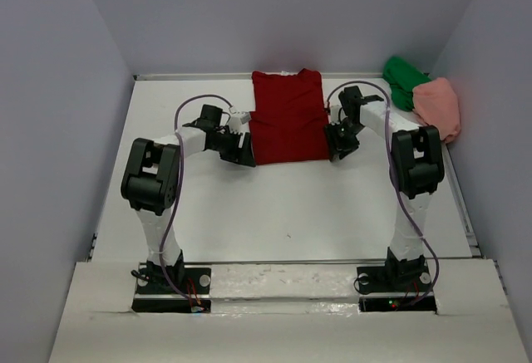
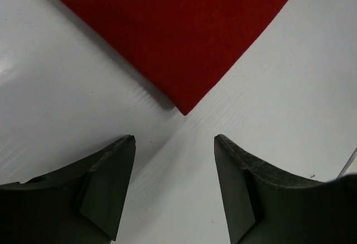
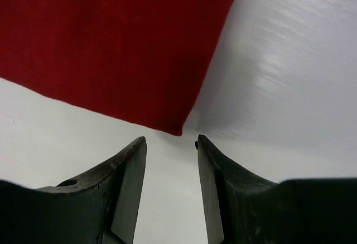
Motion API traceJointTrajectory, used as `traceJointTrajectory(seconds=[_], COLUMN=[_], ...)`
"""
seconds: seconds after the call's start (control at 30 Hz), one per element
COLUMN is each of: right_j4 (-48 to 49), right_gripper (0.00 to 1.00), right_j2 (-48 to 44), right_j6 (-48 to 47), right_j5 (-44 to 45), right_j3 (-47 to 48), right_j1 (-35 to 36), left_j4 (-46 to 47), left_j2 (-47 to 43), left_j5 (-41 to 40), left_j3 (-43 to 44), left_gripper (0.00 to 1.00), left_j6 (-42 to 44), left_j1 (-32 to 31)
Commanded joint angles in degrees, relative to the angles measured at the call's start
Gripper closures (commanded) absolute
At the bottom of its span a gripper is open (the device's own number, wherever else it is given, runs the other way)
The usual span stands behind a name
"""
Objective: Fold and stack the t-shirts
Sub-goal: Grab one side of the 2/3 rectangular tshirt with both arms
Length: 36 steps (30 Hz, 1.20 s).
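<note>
A dark red t-shirt (image 1: 288, 116) lies flat in a long rectangle at the back middle of the table, sleeves tucked in. My left gripper (image 1: 247, 154) sits at its near left corner; the left wrist view shows that corner (image 2: 184, 107) just beyond the open, empty gripper (image 2: 174, 138). My right gripper (image 1: 339, 149) is at the near right corner; in the right wrist view the red cloth (image 3: 111, 43) ends just ahead of the open gripper (image 3: 171, 139), with nothing between the fingers. A bright green t-shirt (image 1: 405, 80) and a salmon pink t-shirt (image 1: 439, 105) lie bunched at the back right.
White walls close in the table on the left, back and right. The bunched shirts rest against the right wall. A raised white ledge (image 1: 283, 276) runs along the near edge between the arm bases.
</note>
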Motion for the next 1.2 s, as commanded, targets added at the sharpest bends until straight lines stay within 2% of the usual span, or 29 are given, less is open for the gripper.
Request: traceJointTrajectory(seconds=[0.0,0.1,0.27,0.47,0.53,0.7,1.17], right_j4=[0.0,0.4,0.6,0.7,0.7,0.4,-2.6], right_gripper=[0.53,0.53,0.53,0.54,0.54,0.55,0.6], right_j2=[0.0,0.2,0.6,1.5,2.0,3.4,7.6], right_j6=[-0.8,-0.9,-1.3,-1.9,-1.9,-1.9,-1.9], right_j5=[-1.4,-1.8,-2.0,-2.5,-3.6,-5.4,-8.6], right_j3=[2.8,3.0,3.2,3.6,3.8,4.8,9.9], right_j1=[-1.8,-2.9,-3.9,-3.9,-3.9,-3.9,-3.9], left_j4=[1.3,1.6,2.3,2.0,1.8,1.2,0.4], left_j2=[1.6,2.9,4.4,5.8,5.7,5.3,3.1], left_j5=[1.1,1.3,1.2,2.2,2.0,-0.2,-1.8], left_j3=[1.5,2.9,4.4,5.9,6.0,5.5,4.5], left_gripper=[0.28,0.29,0.43,0.46,0.5,0.62,0.78], left_j6=[-1.9,-2.7,-2.1,-1.6,-1.5,-0.2,1.4], left_j1=[-0.7,-1.6,-3.8,-5.9,-6.4,-6.7,-6.7])
